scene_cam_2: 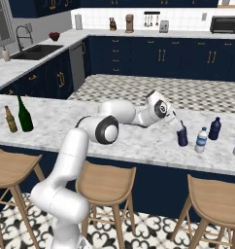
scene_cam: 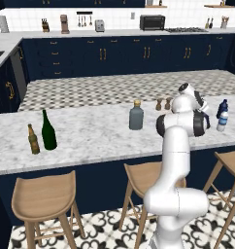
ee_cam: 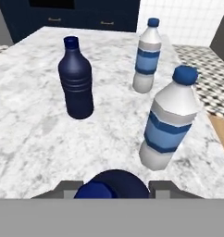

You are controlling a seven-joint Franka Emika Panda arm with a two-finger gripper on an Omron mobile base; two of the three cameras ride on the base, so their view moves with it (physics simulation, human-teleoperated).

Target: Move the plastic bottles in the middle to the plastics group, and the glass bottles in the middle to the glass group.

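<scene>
Gripper [ee_cam: 115,189] closed around navy plastic bottle [scene_cam_2: 182,136], standing upright on marble counter [scene_cam_2: 139,141], just beside clear blue-capped bottle [scene_cam_2: 201,140]. Grey glass bottle [scene_cam: 136,116] remains mid-counter; green wine bottle [scene_cam: 48,130] far left.

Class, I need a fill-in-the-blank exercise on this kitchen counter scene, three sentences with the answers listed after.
1. The end effector is closed on a dark ____ bottle.
2. The grey glass bottle is closed with a ____ stopper.
3. The green wine bottle stands beside a ____ beer bottle on the marble counter.

Missing words: navy blue; tan; brown
</scene>
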